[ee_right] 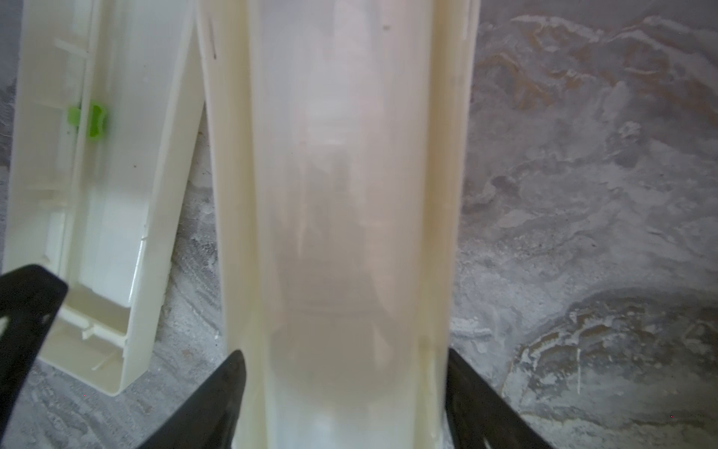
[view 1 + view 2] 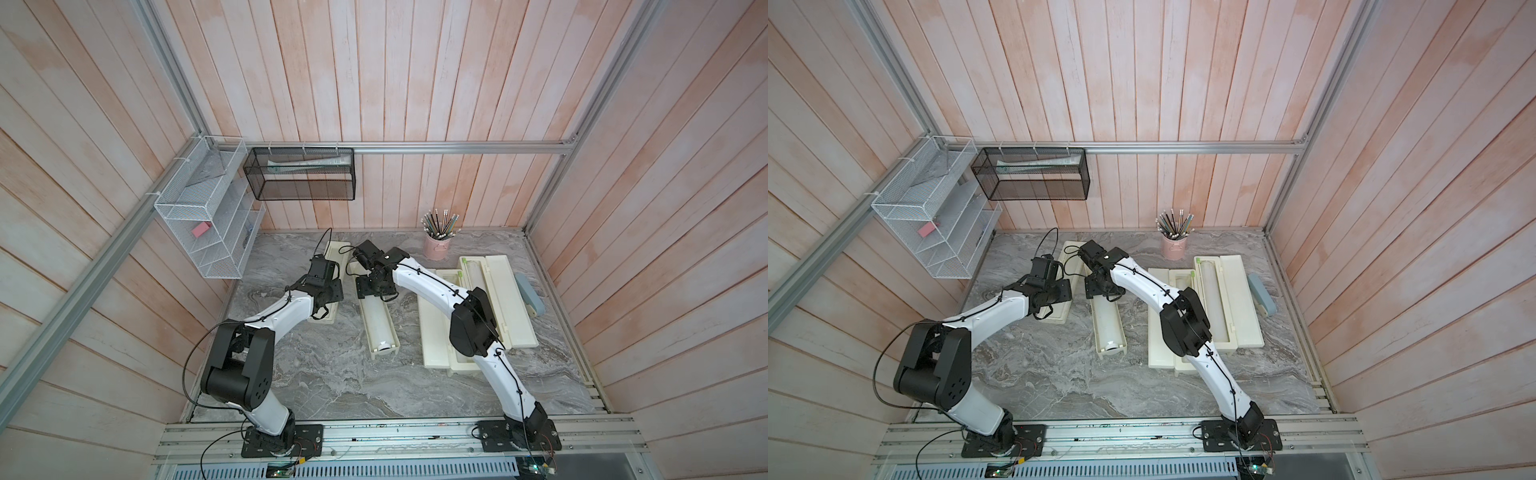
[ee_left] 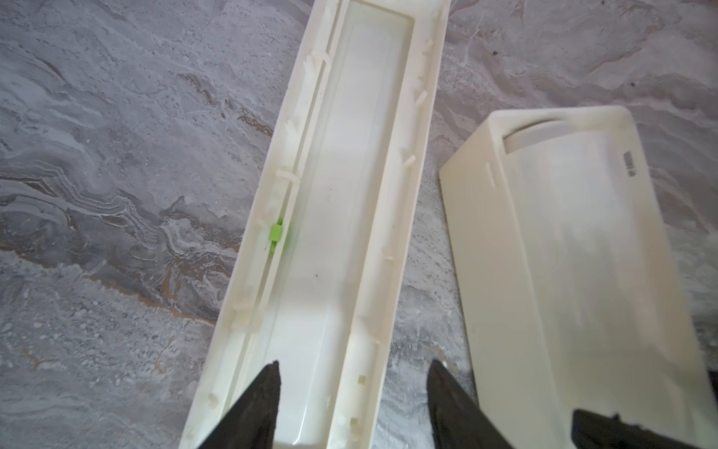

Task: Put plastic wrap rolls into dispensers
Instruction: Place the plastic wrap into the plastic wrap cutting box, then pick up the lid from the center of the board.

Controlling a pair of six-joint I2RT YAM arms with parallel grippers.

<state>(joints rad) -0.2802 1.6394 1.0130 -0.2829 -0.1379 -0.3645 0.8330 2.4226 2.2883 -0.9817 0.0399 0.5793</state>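
In both top views a cream dispenser [image 2: 390,347] lies mid-table with a plastic wrap roll [image 2: 379,324] in its trough. Its lid [image 2: 334,253] lies apart to the left, inside up, green slider tab [image 3: 276,233] on its rail. My left gripper [image 3: 355,388] is open over the lid's near end. One finger is above the lid's inside and the other above the bare table. My right gripper [image 1: 345,373] is open at the trough's far end, its fingers close outside both walls around the roll [image 1: 342,194]. Two more open dispensers [image 2: 434,332] [image 2: 513,303] lie to the right, the far one holding a roll [image 2: 478,282].
A pink cup of pencils [image 2: 437,245] stands at the back. A grey-blue stapler-like object [image 2: 530,295] lies by the right wall. A white wire rack [image 2: 208,216] and a black mesh basket [image 2: 299,174] hang on the walls. Bare marble [image 2: 332,386] stretches along the front.
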